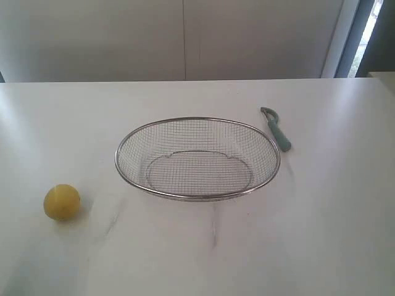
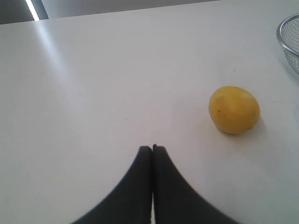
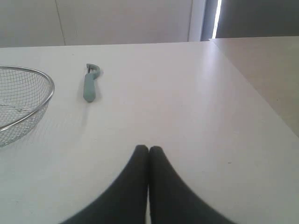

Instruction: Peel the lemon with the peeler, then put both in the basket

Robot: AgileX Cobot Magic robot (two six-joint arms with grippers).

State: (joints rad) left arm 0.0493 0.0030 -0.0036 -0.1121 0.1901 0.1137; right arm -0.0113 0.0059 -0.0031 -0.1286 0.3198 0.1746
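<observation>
A yellow lemon (image 1: 62, 202) sits at the near left of a white table (image 1: 333, 234), well apart from the empty wire-mesh basket (image 1: 197, 198) at centre. The teal-handled peeler (image 1: 276, 129) lies just beside the basket's far right rim, blade head pointing away. Only the wrist views show the grippers. The left gripper (image 2: 153, 148), jaws pressed together on nothing, hangs near the lemon. The right gripper (image 3: 149, 149), likewise closed and holding nothing, faces the peeler.

The exterior camera looks down on the oval silver wire-mesh basket (image 1: 116, 161); the low wrist cameras share its 9 and 3 o'clock rim.
</observation>
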